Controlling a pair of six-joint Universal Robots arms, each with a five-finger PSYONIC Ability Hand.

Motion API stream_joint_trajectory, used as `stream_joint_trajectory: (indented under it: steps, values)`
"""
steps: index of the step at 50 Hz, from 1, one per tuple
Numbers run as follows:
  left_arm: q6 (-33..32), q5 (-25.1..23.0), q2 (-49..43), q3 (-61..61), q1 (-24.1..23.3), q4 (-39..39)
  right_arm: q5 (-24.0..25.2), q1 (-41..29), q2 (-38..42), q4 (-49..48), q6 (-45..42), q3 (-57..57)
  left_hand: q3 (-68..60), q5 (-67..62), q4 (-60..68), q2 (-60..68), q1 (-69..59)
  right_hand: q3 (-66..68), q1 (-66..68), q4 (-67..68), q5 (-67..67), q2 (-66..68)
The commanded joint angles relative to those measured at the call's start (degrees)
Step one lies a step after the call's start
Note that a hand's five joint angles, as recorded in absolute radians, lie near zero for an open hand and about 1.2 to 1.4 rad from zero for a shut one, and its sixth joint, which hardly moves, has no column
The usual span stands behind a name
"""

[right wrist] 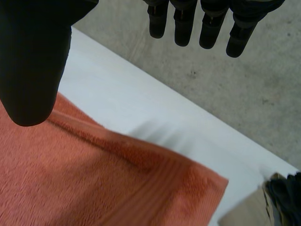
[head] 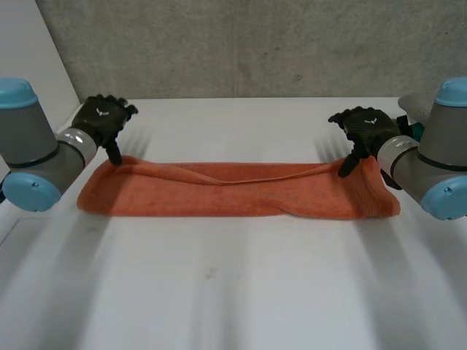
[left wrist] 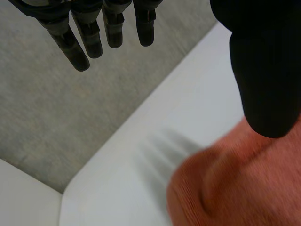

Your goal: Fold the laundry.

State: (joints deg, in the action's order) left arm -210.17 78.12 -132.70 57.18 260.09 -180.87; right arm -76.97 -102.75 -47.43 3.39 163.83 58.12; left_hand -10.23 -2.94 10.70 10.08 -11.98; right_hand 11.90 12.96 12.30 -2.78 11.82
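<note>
We see an orange towel (head: 233, 191) lying across the middle of the frame in the head view. It is a long, narrow band running left to right, already doubled lengthwise, with a loose upper layer sagging in a shallow crease along its far edge. It rests flat on a white table (head: 233, 292), nearer the table's far edge than the near one.

The left hand (head: 104, 117) sits at the upper left of the frame, over the towel's far left corner. In its wrist view the fingers (left wrist: 94, 42) are straight and spread apart from the thumb, which points down at the rounded fold of cloth beneath it. Nothing is pinched.

The right hand (head: 367, 130) mirrors it at the upper right, over the far edge close to the towel's right end. Its fingers (right wrist: 183, 28) are also straight and held well away from the thumb, which hangs over the cloth and grips nothing. We cannot tell whether either thumb presses on the towel.

We judge that the hands are at opposite ends so the long cloth can be handled evenly, and that the next fold would bring one short end over the other.

A grey concrete wall (head: 255, 44) stands behind the table. A dark object (right wrist: 288, 193) we cannot identify lies beyond the towel's right corner.
</note>
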Motion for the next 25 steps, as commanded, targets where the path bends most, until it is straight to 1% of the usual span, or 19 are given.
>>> stream_joint_trajectory:
  steps: [1, 4, 8, 9, 12, 13, 17, 19, 25]
  values:
    - [5.12, -0.77, 1.48, -1.63, -0.99, 0.52, 1.83, -0.17, 0.23, -1.54, 0.61, -0.29, 0.23, 2.94, -0.70, -0.08, 1.98, -1.90, -2.96, -2.30, 2.78, -1.82]
    - [5.91, -2.26, 0.08, -3.91, -1.96, 1.40, 1.83, -1.31, 1.37, -1.54, -0.35, -1.25, 0.23, 2.94, -0.70, -0.08, 1.98, -1.90, -2.96, -2.30, 2.78, -1.82]
    - [5.39, -3.93, -3.35, -8.21, -3.54, 5.43, 1.39, -3.77, 3.83, -1.19, -3.07, -4.15, 0.23, 2.94, -0.70, -0.08, 1.98, -1.90, -2.96, -2.30, 2.78, -1.82]
    - [5.04, -4.37, -5.36, -10.57, -4.24, 7.71, 1.04, -4.65, 5.31, -1.10, -4.73, -5.63, 0.23, 2.94, -0.70, -0.08, 1.98, -1.90, -2.96, -2.30, 2.78, -1.82]
    - [3.90, -4.46, -8.70, -14.54, -5.21, 10.97, 0.33, -6.06, 7.61, -1.10, -7.55, -8.19, 0.23, 2.94, -0.70, -0.08, 1.98, -1.90, -2.96, -2.30, 2.78, -1.82]
    - [2.76, -4.38, -10.98, -17.25, -5.91, 12.90, -0.19, -7.02, 9.27, -1.10, -9.30, -9.94, 0.23, 2.94, -0.70, -0.08, 1.98, -1.90, -2.96, -2.30, 2.78, -1.82]
    - [-1.11, -4.03, -15.65, -22.80, -7.23, 15.81, -1.25, -8.87, 13.06, -1.10, -12.48, -13.90, 0.23, 2.94, -0.70, -0.08, 1.98, -1.90, -2.96, -2.30, 2.78, -1.82]
    - [-3.91, -3.76, -18.19, -25.69, -7.93, 15.90, -1.69, -9.66, 15.16, -1.54, -13.79, -16.09, 0.23, 2.94, -0.70, -0.08, 1.98, -1.90, -2.96, -2.30, 2.78, -1.82]
    - [-9.11, -2.09, -22.95, -31.24, -9.34, 15.46, -3.09, -10.90, 20.09, -2.16, -15.65, -21.81, 0.23, 2.94, -0.70, -0.08, 1.98, -1.90, -2.96, -2.30, 2.78, -1.82]
